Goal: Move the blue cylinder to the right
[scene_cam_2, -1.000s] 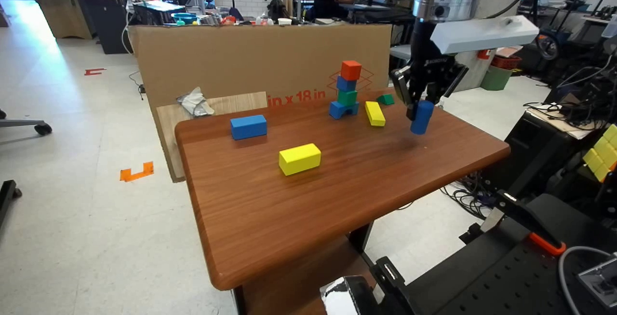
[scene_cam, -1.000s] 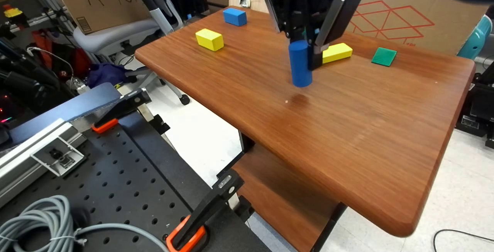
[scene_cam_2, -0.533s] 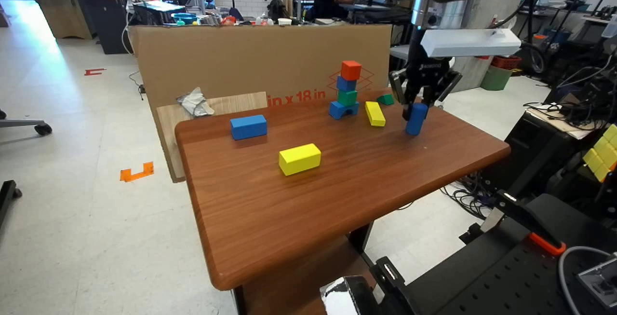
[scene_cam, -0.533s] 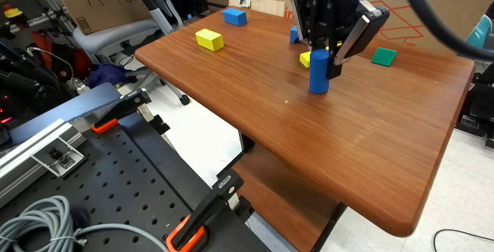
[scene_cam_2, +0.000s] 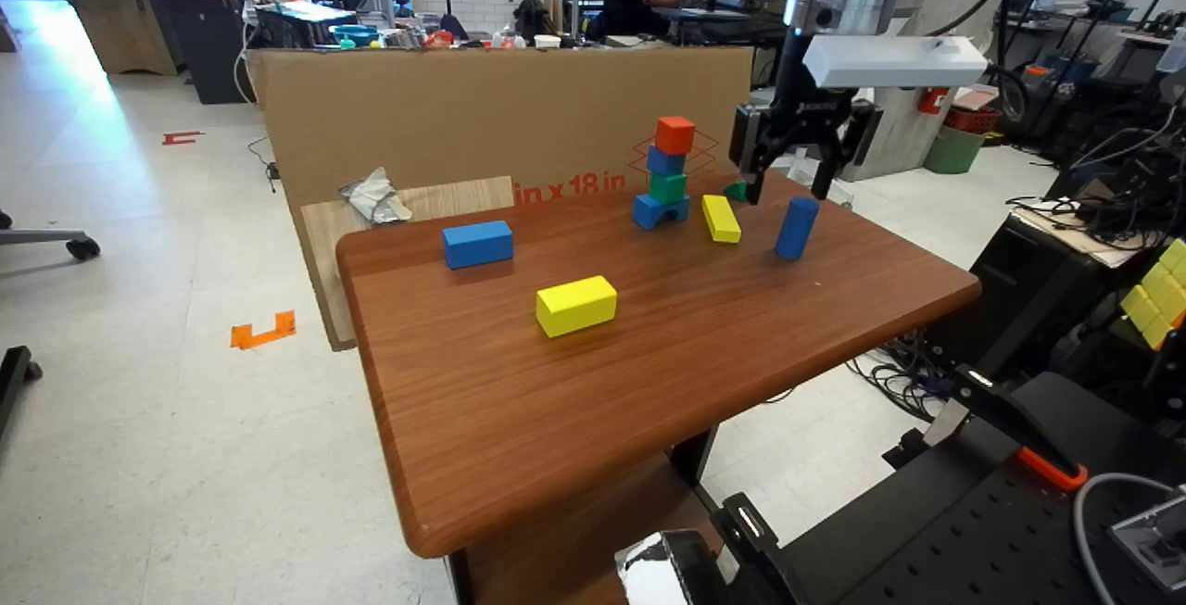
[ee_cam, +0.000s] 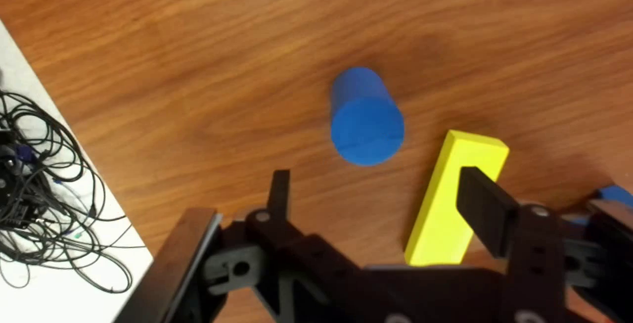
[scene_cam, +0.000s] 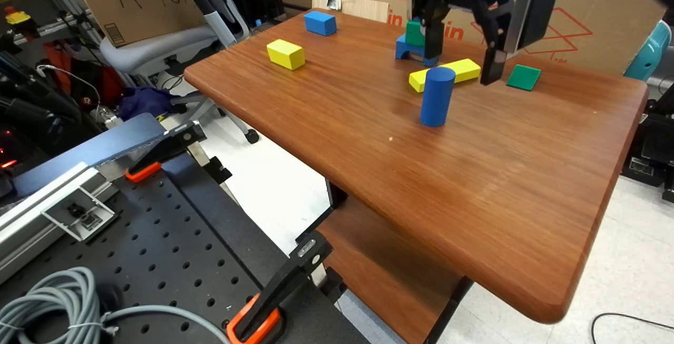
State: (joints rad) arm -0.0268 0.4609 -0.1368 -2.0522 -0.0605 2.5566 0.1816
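The blue cylinder [scene_cam: 436, 99] stands on end on the brown table, leaning slightly in both exterior views. Nothing holds it. My gripper [scene_cam: 462, 62] is open, its fingers well apart, above and behind the cylinder in that view. In an exterior view the gripper [scene_cam_2: 787, 190] hangs just higher than the cylinder [scene_cam_2: 797, 229], with a gap between them. Seen from the wrist, the cylinder [ee_cam: 366, 125] lies ahead of the open gripper [ee_cam: 377, 177], its round top facing the camera. One finger [ee_cam: 487, 209] covers part of a yellow block below.
That yellow block [ee_cam: 445, 214] lies close beside the cylinder. A stack of blocks [scene_cam_2: 667, 186] and a green block [scene_cam: 524, 77] are near the cardboard [scene_cam_2: 500, 114]. Farther along the table [scene_cam_2: 482, 401] lie a blue block [scene_cam_2: 478, 245] and another yellow block [scene_cam_2: 576, 307].
One second ago the gripper held the cylinder above the table. The cylinder came down and shifted a little; within the last half second the fingers opened, released it and rose off it.
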